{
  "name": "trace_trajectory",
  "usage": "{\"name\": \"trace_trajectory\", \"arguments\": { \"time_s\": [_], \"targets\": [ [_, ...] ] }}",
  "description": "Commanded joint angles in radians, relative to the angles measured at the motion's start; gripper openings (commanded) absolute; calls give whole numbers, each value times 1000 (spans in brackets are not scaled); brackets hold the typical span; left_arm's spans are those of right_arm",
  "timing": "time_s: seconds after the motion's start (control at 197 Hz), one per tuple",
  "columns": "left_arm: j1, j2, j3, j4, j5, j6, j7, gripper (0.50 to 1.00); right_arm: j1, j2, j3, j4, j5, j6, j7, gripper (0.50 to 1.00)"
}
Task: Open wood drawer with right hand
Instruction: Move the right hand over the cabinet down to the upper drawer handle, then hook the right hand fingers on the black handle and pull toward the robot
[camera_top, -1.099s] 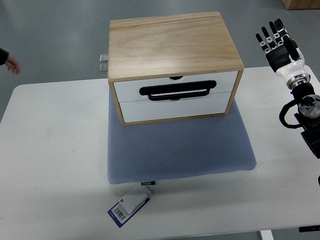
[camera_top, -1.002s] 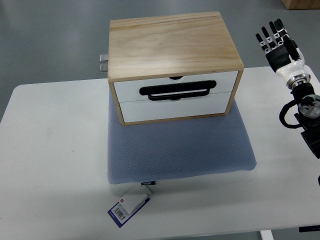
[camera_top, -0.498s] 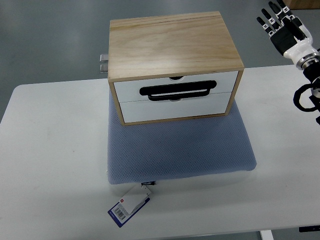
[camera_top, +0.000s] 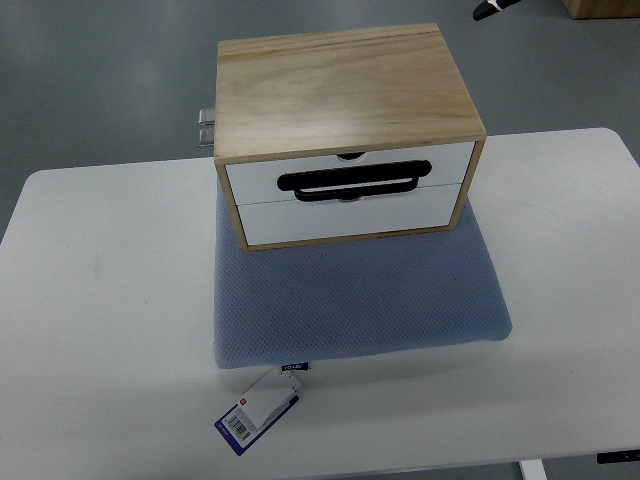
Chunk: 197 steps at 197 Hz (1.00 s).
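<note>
Nearest the camera, a barcoded tag (camera_top: 256, 413) hangs off the near edge of a blue-grey cushion (camera_top: 360, 300) lying on the white table (camera_top: 100, 330). On the cushion's far half stands the wood drawer unit (camera_top: 345, 130), its two white drawer fronts facing near, both shut, with a black handle (camera_top: 355, 181) across the seam between them. At the far right, at the top edge, only a dark sliver of what may be the right hand (camera_top: 496, 9) shows; whether its fingers are open or curled cannot be told. The step in hand appears to be the approach: the hand lies well apart from the handle, beyond and right of the unit. The next move calls for bringing the fingers down to the near face and hooking the handle.
</note>
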Motion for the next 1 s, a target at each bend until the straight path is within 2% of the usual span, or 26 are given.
{"name": "trace_trajectory", "arguments": {
  "time_s": [0.0,0.117,0.249,0.305,0.31,0.331,0.361,0.473,0.585,0.997],
  "targets": [
    [0,0,0,2,0,0,0,1000,128,10,-73,120,26,1,-112,944],
    [0,0,0,2,0,-3,0,1000,212,41,-161,254,120,1,-218,944],
    [0,0,0,2,0,-3,0,1000,259,87,-263,383,302,1,-219,940],
    [0,0,0,2,0,-3,0,1000,259,87,-263,383,303,1,-219,940],
    [0,0,0,2,0,-3,0,1000,266,120,-297,420,371,1,-219,940],
    [0,0,0,2,-2,-3,0,1000,266,134,-309,429,402,1,-219,940],
    [0,0,0,2,0,-3,0,1000,264,148,-322,437,428,-7,-219,940],
    [0,0,0,5,-2,-3,0,1000,243,216,-357,452,494,-186,-219,940],
    [0,0,1,6,-2,-5,0,1000,212,257,-357,452,504,-271,-219,940],
    [0,0,1,8,-2,-5,0,1000,138,285,-406,449,450,-345,-219,940]
  ]
}}
